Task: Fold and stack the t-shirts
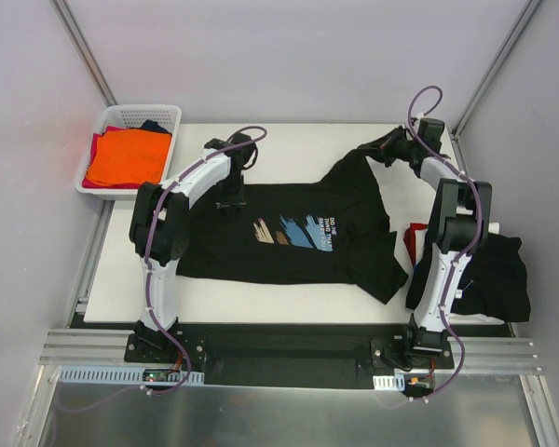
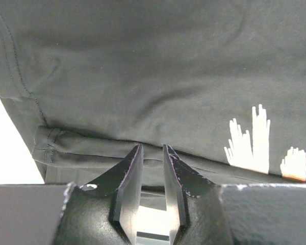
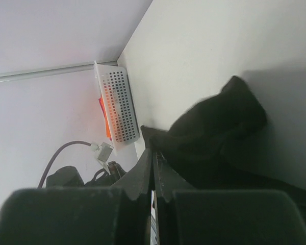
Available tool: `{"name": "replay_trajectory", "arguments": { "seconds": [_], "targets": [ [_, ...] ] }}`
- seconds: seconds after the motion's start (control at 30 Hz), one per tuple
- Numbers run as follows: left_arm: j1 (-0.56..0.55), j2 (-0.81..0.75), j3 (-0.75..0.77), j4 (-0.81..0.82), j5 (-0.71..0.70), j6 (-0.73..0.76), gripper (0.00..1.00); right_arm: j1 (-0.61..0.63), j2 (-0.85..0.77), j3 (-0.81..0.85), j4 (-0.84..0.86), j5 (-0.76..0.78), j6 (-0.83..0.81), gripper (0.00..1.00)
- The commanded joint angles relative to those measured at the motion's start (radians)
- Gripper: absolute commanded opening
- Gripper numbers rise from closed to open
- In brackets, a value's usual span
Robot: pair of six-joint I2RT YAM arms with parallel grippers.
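A black t-shirt [image 1: 289,233] with a blue, tan and brown brush-stroke print and white text lies spread across the middle of the white table [image 1: 289,144]. My left gripper [image 1: 231,201] points down at its far left edge. In the left wrist view the left gripper [image 2: 152,146] has its jaws a narrow gap apart, empty, just above the shirt's folded hem [image 2: 81,148]. My right gripper [image 1: 380,149] is at the far right. It is shut on a bunched edge of the same shirt [image 3: 214,127], which hangs lifted off the table.
A white lattice basket [image 1: 140,110] at the back left holds an orange shirt [image 1: 128,156] over red and dark cloth. Folded black shirts [image 1: 492,275] lie by the right arm's base, with a red one [image 1: 412,240] peeking out. Grey walls enclose the table.
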Motion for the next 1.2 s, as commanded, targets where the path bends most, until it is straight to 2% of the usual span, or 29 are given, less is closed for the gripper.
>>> {"name": "replay_trajectory", "arguments": {
  "seconds": [0.0,0.37,0.63,0.8,0.87,0.9,0.97,1.03,1.07,1.13,1.17],
  "targets": [
    [-0.008,-0.058,0.013,-0.018,0.019,-0.015,0.23,0.019,-0.108,-0.077,-0.001,-0.056,-0.013,0.01],
    [-0.008,-0.052,0.04,-0.02,0.016,-0.001,0.23,0.052,-0.303,-0.355,-0.144,-0.094,-0.172,0.01],
    [-0.008,-0.058,0.032,-0.02,0.015,-0.01,0.23,0.065,-0.436,-0.457,-0.447,-0.091,-0.385,0.01],
    [-0.008,-0.047,0.05,-0.021,0.019,-0.018,0.23,0.066,-0.444,-0.464,-0.743,0.001,-0.634,0.01],
    [-0.008,-0.041,0.058,-0.02,0.019,-0.019,0.23,0.065,-0.432,-0.482,-0.777,0.035,-0.654,0.08],
    [-0.008,-0.041,0.061,-0.021,0.018,-0.021,0.23,0.065,-0.417,-0.508,-0.777,0.042,-0.649,0.19],
    [-0.008,-0.038,0.061,-0.021,0.021,-0.024,0.23,0.066,-0.409,-0.526,-0.773,0.053,-0.643,0.26],
    [-0.008,-0.039,0.06,-0.02,0.024,-0.024,0.23,0.066,-0.436,-0.543,-0.747,0.059,-0.614,0.27],
    [-0.008,-0.038,0.058,-0.021,0.024,-0.025,0.23,0.066,-0.449,-0.54,-0.735,0.061,-0.605,0.35],
    [-0.006,-0.039,0.056,-0.021,0.027,-0.025,0.23,0.066,-0.469,-0.495,-0.733,0.067,-0.586,0.41],
    [-0.008,-0.039,0.055,-0.021,0.027,-0.025,0.23,0.066,-0.472,-0.475,-0.735,0.066,-0.582,0.48]
  ]
}}
